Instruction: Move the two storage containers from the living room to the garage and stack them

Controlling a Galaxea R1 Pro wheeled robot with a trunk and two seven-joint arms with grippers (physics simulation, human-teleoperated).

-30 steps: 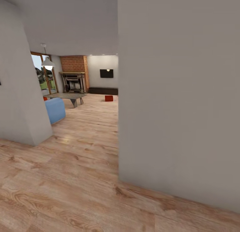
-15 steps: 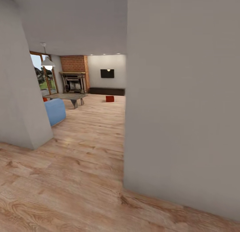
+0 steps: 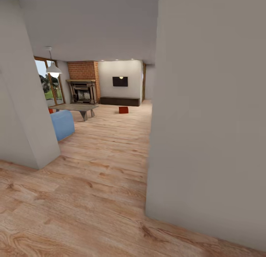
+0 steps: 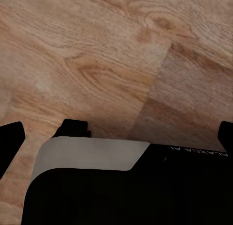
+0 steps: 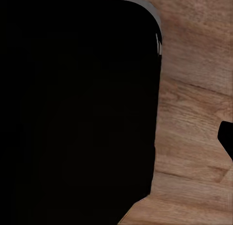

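Observation:
Far down the living room, one orange-red storage container (image 3: 123, 109) sits on the wood-plank floor in front of the long dark cabinet (image 3: 120, 100). A second orange-red patch (image 3: 50, 110) peeks out behind the blue sofa (image 3: 62, 124) beside the low grey table (image 3: 75, 108); too little of it shows to tell what it is. In the left wrist view my left gripper (image 4: 119, 134) hangs over wood planks, its fingertips (image 4: 10, 135) far apart, empty. In the right wrist view my right gripper (image 5: 116, 140) shows one fingertip (image 5: 227, 137) at the frame's edge, nothing held.
A pale wall corner (image 3: 153, 146) stands close on the right and another wall (image 3: 22, 113) on the left, with a wood-floored passage between them. Beyond are a brick fireplace (image 3: 83, 87), wall TV (image 3: 120, 81), hanging lamp (image 3: 54, 69) and a far doorway (image 3: 146, 83).
The whole head view has shifted: the right wall's edge now sits further right, opening more of the living room and a far doorway. The containers have not moved.

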